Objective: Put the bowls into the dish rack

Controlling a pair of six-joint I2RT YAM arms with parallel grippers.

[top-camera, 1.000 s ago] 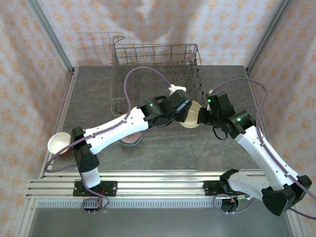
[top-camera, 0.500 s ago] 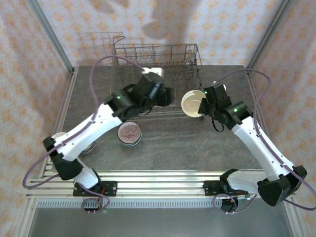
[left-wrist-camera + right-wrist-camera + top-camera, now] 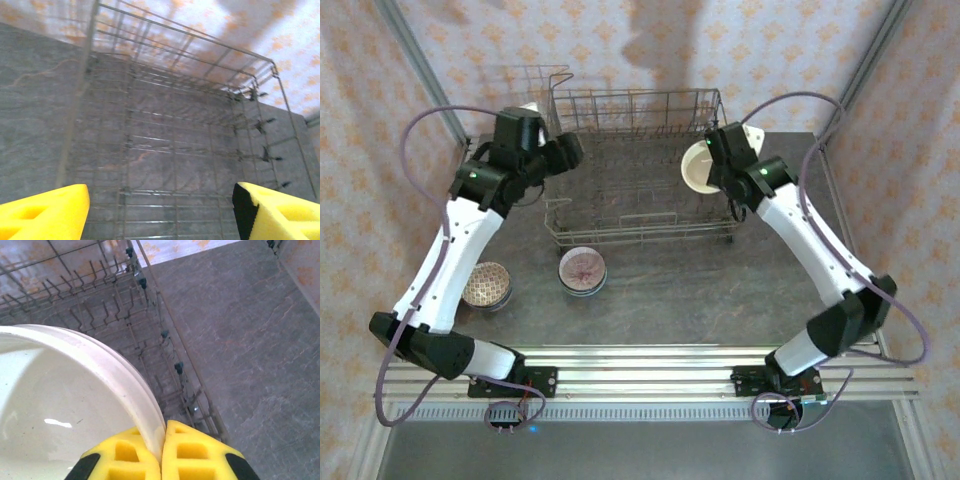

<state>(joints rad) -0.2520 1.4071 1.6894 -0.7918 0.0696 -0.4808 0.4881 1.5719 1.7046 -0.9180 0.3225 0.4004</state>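
Flower-patterned walls close in a dark grey desk, and the right claw hangs above its far right part, clenched on the rim of a plain cream bowl. The yellow pads pinch the bowl's wall from inside and outside. The bowl is tipped up on edge, its hollow turned leftward.

Directly under and just beyond it lies the right end of the dish rack, rows of upright tines running away from the claw. The rack's long axis runs left to right across the desk. The drop therefore looks to be straight down and slightly inward, with the rim slotted between tines.

The left claw is spread wide and empty above the rack's left end. A pink-speckled bowl and a patterned bowl wait on the desk in front of the rack, nearer the left arm.
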